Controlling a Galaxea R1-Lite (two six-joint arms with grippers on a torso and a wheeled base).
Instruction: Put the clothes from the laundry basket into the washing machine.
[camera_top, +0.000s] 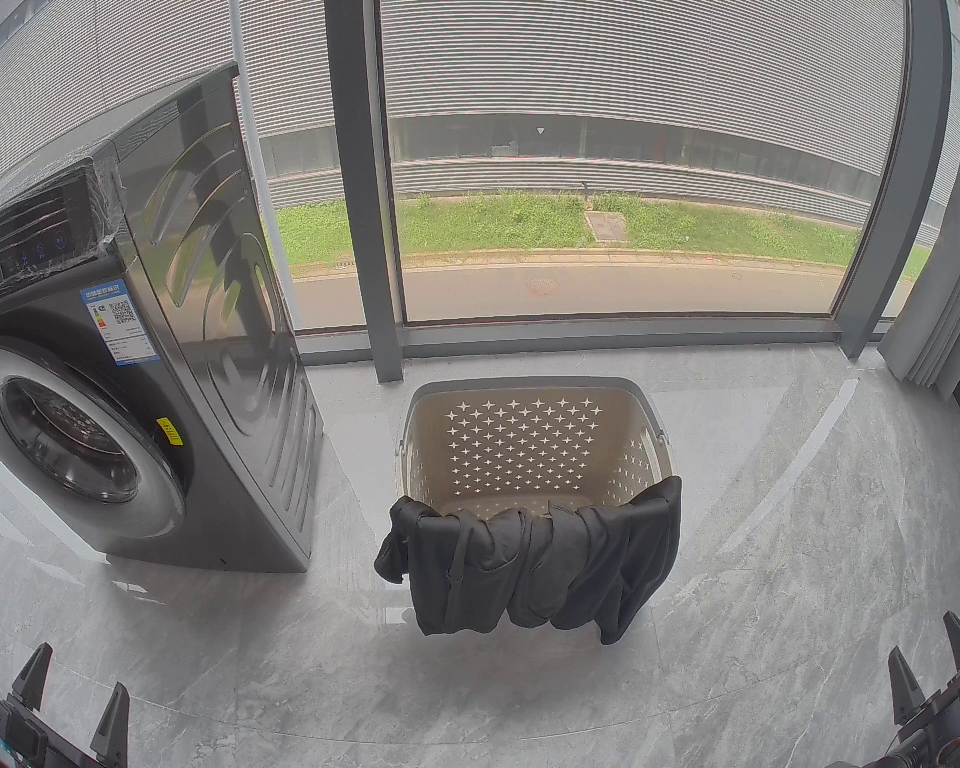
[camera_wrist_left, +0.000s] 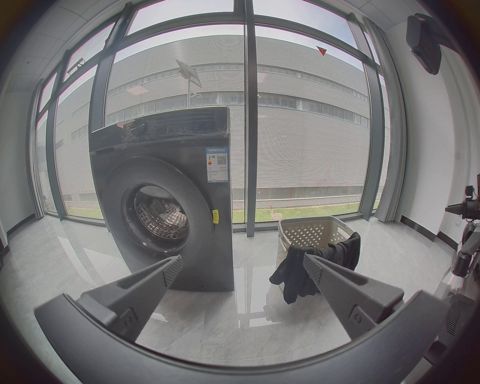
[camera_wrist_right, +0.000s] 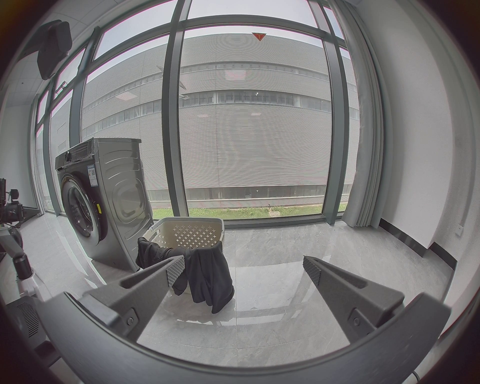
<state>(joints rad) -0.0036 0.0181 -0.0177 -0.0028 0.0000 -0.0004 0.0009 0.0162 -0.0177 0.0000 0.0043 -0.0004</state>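
A cream laundry basket (camera_top: 535, 440) stands on the floor before the window. Dark clothes (camera_top: 535, 572) hang over its near rim, spilling down the outside. The grey washing machine (camera_top: 150, 330) stands to the basket's left, its round drum opening (camera_top: 70, 440) uncovered. My left gripper (camera_top: 70, 695) is low at the near left, well short of the machine, and is open with nothing in it. My right gripper (camera_top: 930, 655) is low at the near right, open and empty. In the wrist views I see the basket (camera_wrist_left: 312, 232) (camera_wrist_right: 187, 232), the clothes (camera_wrist_left: 312, 265) (camera_wrist_right: 202, 275) and the machine (camera_wrist_left: 165, 200) (camera_wrist_right: 102, 195).
Glossy grey tiled floor (camera_top: 480, 680) lies open between me and the basket. A window wall with a dark pillar (camera_top: 365, 200) runs behind. A curtain (camera_top: 930, 320) hangs at the far right.
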